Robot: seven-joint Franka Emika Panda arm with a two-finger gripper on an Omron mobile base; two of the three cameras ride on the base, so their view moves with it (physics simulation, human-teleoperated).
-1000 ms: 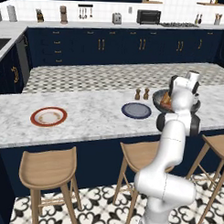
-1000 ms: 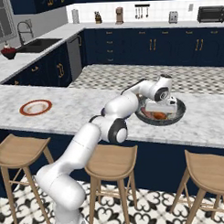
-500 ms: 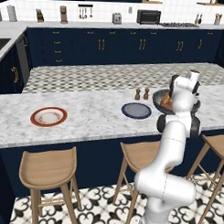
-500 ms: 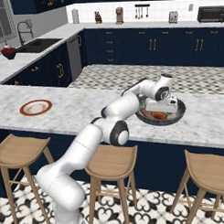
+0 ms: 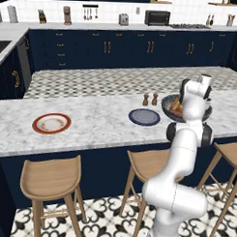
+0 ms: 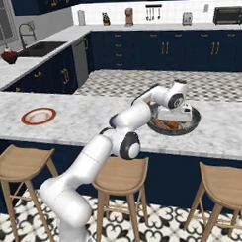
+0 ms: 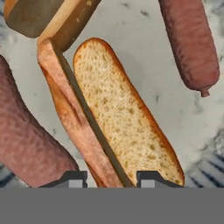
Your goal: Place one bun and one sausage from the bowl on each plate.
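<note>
In the hand view a split orange-brown bun lies right below me on the pale floor of the bowl, its crumb facing up. My gripper is open, and its two dark fingertips stand either side of the bun's near end. One reddish sausage lies at the upper right, another sausage at the lower left, and a second bun at the top left. The dark bowl sits at the right end of the counter. The blue-rimmed plate lies just left of it, the orange-rimmed plate far left.
Two small brown shakers stand behind the blue plate, close to the bowl. Wooden stools line the counter's front. The bowl lies near the counter's back edge, with the orange plate far to its left.
The hand has shifted slightly over the bowl; the plates, the bowl and the base have kept their places.
</note>
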